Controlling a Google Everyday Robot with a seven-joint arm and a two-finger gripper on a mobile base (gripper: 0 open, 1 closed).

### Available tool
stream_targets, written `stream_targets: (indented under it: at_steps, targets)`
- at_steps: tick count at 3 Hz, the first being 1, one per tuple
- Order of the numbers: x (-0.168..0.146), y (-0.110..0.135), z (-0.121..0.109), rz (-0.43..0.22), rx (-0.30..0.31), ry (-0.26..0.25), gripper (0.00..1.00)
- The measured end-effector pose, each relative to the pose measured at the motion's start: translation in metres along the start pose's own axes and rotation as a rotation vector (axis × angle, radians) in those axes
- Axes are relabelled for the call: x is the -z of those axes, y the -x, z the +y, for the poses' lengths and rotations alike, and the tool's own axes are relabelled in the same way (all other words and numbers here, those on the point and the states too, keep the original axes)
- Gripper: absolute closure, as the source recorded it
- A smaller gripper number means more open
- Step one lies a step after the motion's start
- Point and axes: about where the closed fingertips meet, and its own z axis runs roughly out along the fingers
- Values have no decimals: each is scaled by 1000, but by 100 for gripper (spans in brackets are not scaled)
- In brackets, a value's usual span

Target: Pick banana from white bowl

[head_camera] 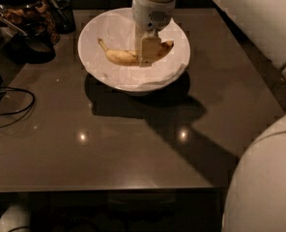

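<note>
The white bowl (97, 30), lined with crinkled white paper, stands at the back middle of the dark table. The yellow banana (120, 57) lies crosswise inside the bowl's outline, its stem pointing left and its other tip showing to the right. My gripper (149, 52) comes straight down from the white arm over the bowl. It is shut on the banana's middle, and the near finger (150, 46) hides that part. The banana hangs a little above the bowl's bottom.
Dark glass jars (22, 8) with snacks stand at the back left, next to the bowl. A black cable (12, 111) loops on the table's left side. My white arm body (264, 178) fills the lower right. The table's front edge (109, 190) runs across the bottom.
</note>
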Motion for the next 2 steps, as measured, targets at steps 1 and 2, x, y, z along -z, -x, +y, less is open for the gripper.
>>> stream_targets:
  at_steps: [1, 2]
  targets:
    - [0, 0, 0, 0, 0, 0, 100]
    - [21, 5, 17, -12, -23, 8, 100]
